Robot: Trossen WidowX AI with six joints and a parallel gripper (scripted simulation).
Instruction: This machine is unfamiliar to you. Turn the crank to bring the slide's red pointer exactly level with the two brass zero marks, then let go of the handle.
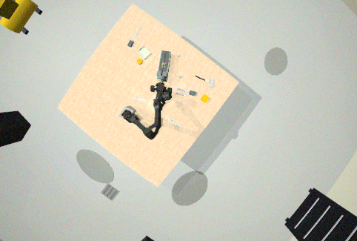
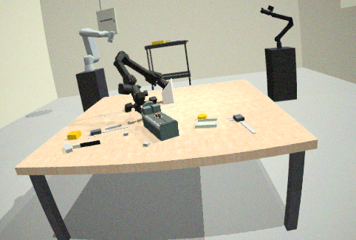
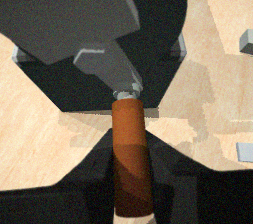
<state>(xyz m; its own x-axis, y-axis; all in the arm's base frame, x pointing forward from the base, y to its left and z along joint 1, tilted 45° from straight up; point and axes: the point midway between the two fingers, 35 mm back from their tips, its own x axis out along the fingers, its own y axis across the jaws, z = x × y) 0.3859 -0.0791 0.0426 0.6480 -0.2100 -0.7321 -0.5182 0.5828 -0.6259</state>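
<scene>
The dark green machine (image 1: pixel 163 70) (image 2: pixel 161 131) stands on the table; its end also fills the upper part of the wrist view. The slide's red pointer (image 1: pixel 164 61) (image 2: pixel 159 115) shows as a small red spot on its top, close to small brass-coloured marks; whether they are level is too small to tell. The grey crank arm (image 3: pixel 109 70) runs down to the brown handle (image 3: pixel 130 145). My gripper (image 3: pixel 125 133) is shut on the handle, one finger on each side, at the near end of the machine.
Right of the machine in the top view lie a yellow block (image 1: pixel 204 98), a grey-headed tool (image 1: pixel 211 82) and small grey blocks. On its other side are a pale tray (image 1: pixel 144 53), a yellow disc (image 1: pixel 139 61) and a dark-ended tool (image 1: pixel 130 44). A white panel (image 2: pixel 168 92) stands by my arm's base.
</scene>
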